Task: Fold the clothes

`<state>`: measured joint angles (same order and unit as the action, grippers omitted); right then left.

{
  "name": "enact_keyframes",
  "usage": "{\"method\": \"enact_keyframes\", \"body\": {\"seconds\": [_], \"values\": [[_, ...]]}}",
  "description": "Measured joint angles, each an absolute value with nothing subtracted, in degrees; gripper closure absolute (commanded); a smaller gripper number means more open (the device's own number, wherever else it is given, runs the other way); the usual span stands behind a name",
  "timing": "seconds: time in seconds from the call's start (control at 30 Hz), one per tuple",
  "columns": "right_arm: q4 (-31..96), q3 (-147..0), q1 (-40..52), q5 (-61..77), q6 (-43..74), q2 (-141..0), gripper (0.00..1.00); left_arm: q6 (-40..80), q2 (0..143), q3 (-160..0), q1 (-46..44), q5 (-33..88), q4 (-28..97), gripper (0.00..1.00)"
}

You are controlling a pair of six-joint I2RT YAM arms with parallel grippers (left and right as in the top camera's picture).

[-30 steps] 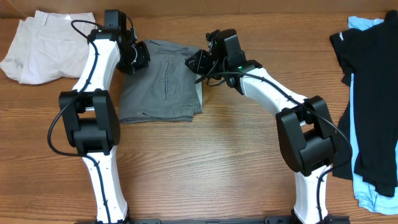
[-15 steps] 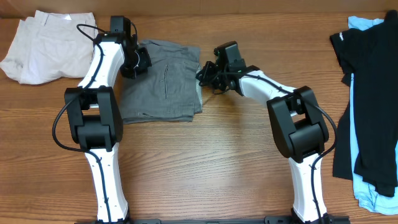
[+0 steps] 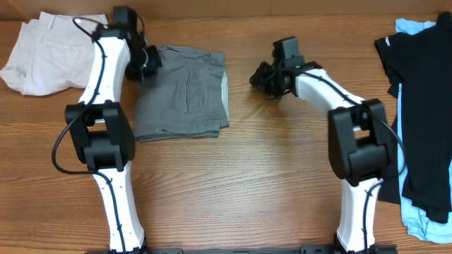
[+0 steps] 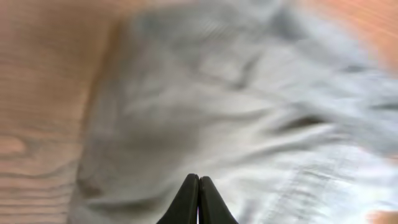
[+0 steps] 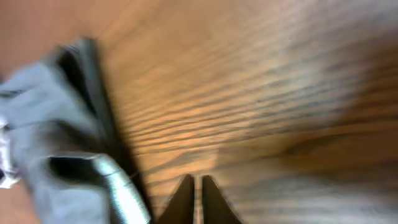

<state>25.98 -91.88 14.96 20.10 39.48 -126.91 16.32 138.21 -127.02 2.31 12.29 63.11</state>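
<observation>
Presently, item by item, on the wooden counter (image 3: pixel 282 176):

Grey shorts (image 3: pixel 182 95): folded into a rough rectangle, lying flat left of centre, between the two arms. A seam line runs down the top face.

Cream shorts (image 3: pixel 46 56): folded flat at the far left corner, apart from the grey pair, with the left arm standing between them.

Black garment (image 3: pixel 417 92): spread at the right edge, lying over a light-blue garment (image 3: pixel 424 219) whose edges show at top and bottom.

Left end effector (image 3: pixel 143 62): at the upper left edge of the grey shorts. Fingers pressed fully together, nothing between them. The wrist view shows blurred grey cloth beyond the tips; whether they touch the cloth cannot be told.

Right end effector (image 3: pixel 261 76): over bare wood to the right of the grey shorts, clear of them. Fingers drawn almost together, only a thin slit between, empty. Its wrist view shows the shorts' edge at the left, blurred.
</observation>
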Motion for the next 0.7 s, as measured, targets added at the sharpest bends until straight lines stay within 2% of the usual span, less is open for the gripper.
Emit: {"method": "enact_keyframes", "body": {"seconds": [0.03, 0.07, 0.13, 0.17, 0.23, 0.37, 0.47, 0.6, 0.7], "values": [[26.0, -91.9, 15.0, 20.1, 38.8, -125.1, 0.77, 15.4, 137.9, -128.9, 2.4, 13.1, 64.1, 0.71], [25.7, -92.1, 15.2, 20.1, 38.0, -123.4, 0.77, 15.0, 137.4, -130.2, 2.4, 13.7, 64.9, 0.67], [25.1, -92.9, 15.9, 20.2, 36.8, -120.4, 0.78, 14.3, 136.1, -132.5, 2.3, 14.6, 66.8, 0.66], [24.8, -93.5, 16.6, 20.3, 36.2, -119.2, 0.8, 14.4, 135.3, -133.6, 2.3, 14.6, 68.3, 0.67], [24.3, -94.8, 18.3, 21.1, 35.6, -117.8, 0.82, 14.6, 133.8, -134.8, 2.3, 14.3, 71.9, 0.96], [23.5, -95.1, 22.5, 23.6, 34.5, -119.0, 0.82, 14.9, 132.7, -135.5, 2.5, 13.0, 83.4, 0.96], [21.7, -95.1, 25.4, 24.3, 34.0, -121.4, 0.84, 14.8, 132.8, -135.4, 2.8, 11.9, 87.5, 0.96], [18.3, -95.1, 28.2, 25.3, 35.0, -125.9, 0.87, 14.4, 132.8, -134.8, 2.8, 11.3, 88.6, 0.96], [18.3, -95.1, 27.9, 25.6, 36.2, -128.9, 0.87, 14.4, 132.7, -130.5, 2.2, 11.4, 84.5, 0.96]]}}
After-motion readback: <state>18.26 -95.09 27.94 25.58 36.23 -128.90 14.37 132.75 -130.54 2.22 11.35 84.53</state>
